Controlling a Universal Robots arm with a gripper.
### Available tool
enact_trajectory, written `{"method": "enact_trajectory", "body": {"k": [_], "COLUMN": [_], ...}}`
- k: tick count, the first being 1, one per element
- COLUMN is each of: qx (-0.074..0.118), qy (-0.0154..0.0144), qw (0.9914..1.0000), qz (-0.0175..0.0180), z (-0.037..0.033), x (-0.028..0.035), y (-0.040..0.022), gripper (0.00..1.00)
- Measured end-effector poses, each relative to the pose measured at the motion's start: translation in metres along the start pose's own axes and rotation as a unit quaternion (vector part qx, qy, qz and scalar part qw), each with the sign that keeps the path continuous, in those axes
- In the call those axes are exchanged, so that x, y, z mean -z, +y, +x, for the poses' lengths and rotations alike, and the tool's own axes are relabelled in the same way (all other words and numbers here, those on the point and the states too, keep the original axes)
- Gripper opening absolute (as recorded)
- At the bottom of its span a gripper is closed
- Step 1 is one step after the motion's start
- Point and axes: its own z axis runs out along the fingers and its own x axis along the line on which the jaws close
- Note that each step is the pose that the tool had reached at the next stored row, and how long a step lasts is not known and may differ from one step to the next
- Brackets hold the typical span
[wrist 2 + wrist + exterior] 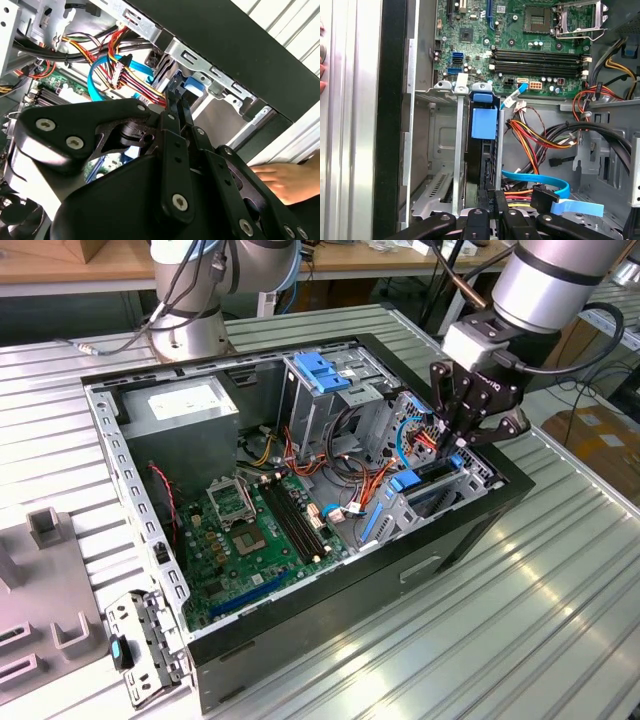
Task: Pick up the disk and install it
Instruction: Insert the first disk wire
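Observation:
The disk stands on edge in a slot of the metal drive bay at the case's corner, with a blue plastic tab on its far end. In the exterior view the disk sits low in that bay, on the exterior view's right. My gripper reaches down onto it from above. In both wrist views the black fingers stand close together, and the gripper is shut on the disk's near edge. Most of the disk's flat faces are hidden by the bay walls.
The open computer case lies on a ribbed metal table. Bundled power wires and a blue flat cable run right beside the bay. The motherboard, grey power-supply box and blue latch lie further in. A person's hand rests outside the case.

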Motion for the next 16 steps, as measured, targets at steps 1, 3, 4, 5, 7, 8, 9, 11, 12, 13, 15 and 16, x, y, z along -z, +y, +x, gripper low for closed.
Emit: {"method": "enact_trajectory", "body": {"k": [1, 3, 4, 5, 7, 8, 9, 11, 12, 13, 15, 16], "qx": [-0.001, -0.004, -0.005, -0.006, -0.01, -0.019, -0.02, -0.02, -0.02, -0.02, -0.02, -0.02], "qy": [-0.0001, 0.0, 0.0, -0.0001, 0.0001, -0.0039, -0.0094, -0.0095, -0.0096, -0.0096, -0.0096, -0.0096], "qw": [1.0, 0.99999, 0.99999, 0.99998, 0.99995, 0.99981, 0.99976, 0.99976, 0.99976, 0.99976, 0.99976, 0.99976], "qz": [0.0, 0.0, 0.0, 0.0, 0.0, -0.0001, 0.0001, 0.0001, 0.0001, 0.0001, 0.0001, 0.0001], "z": [0.0, -0.0001, 0.0, 0.0001, 0.0001, 0.0005, 0.0008, 0.0008, 0.0008, 0.0008, 0.0008, 0.0008], "x": [-0.0005, -0.0015, -0.002, -0.0026, -0.0036, -0.0061, -0.0066, -0.0066, -0.0066, -0.0066, -0.0066, -0.0066], "y": [0.0004, 0.0015, 0.0015, 0.0016, 0.0017, 0.003, 0.0032, 0.0032, 0.0032, 0.0032, 0.0032, 0.0032], "gripper": [0.17, 0.17, 0.17, 0.17, 0.17, 0.17, 0.17, 0.17, 0.17, 0.17, 0.17, 0.17]}}
